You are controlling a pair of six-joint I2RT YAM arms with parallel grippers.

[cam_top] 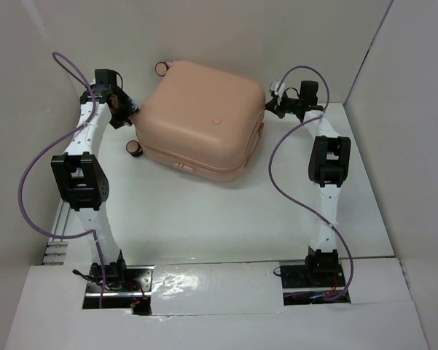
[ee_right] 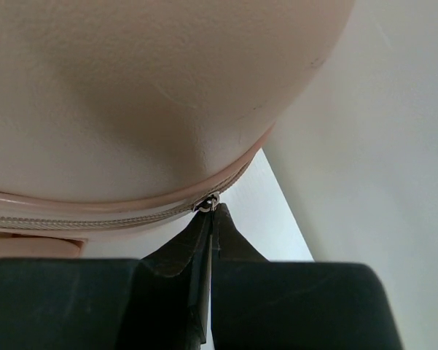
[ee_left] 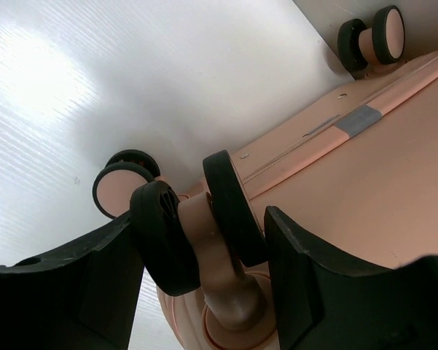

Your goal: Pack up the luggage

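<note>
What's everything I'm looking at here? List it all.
luggage: one, peach-pink, closed, lying flat at the table's far middle
casters: three visible, black and pink, luggage's left end
zipper pull: one, silver, on the luggage's seam
table: one, white
cables: two, purple, along the arms
arms: two, white and black
left tool: black, clasping one caster
right tool: black, shut on the zipper pull

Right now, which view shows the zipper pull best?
Right wrist: the zipper pull sits close up, pinched at the right gripper's shut tips against the luggage. The top view shows only the gripper at that corner; the left wrist view shows a wheel, no pull.
</note>
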